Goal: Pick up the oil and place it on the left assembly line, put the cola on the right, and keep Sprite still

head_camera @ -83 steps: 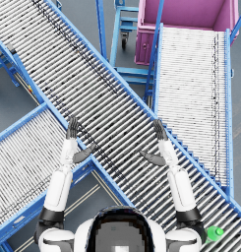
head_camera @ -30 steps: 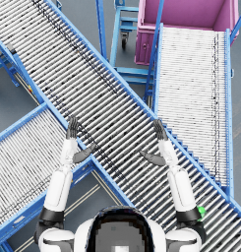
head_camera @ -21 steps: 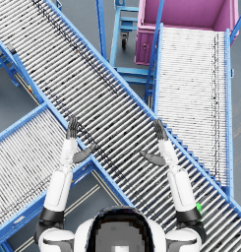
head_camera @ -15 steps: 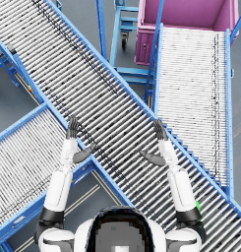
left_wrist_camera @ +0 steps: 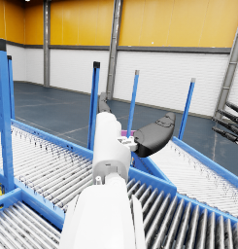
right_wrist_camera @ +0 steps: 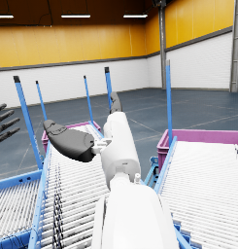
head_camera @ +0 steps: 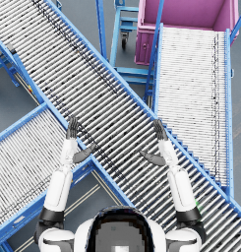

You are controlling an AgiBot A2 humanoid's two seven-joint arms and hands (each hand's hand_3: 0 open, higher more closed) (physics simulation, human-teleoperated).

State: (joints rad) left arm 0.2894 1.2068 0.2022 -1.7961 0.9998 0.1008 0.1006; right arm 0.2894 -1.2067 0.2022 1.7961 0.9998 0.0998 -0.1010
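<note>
My left hand [head_camera: 74,145] and right hand [head_camera: 159,147], empty, fingers spread
Both hover over the middle conveyor [head_camera: 117,113], thumbs turned inward; a bit of green, likely the Sprite, shows by my right arm; where the oil or cola are I cannot tell

Three blue-framed roller conveyors [head_camera: 108,109]

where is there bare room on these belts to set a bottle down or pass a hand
Bare rollers on the middle conveyor between the left hand and right hand, and beyond them. The left conveyor and the right conveyor, up to the pink bin, are bare too. Nowhere looks crowded.
</note>
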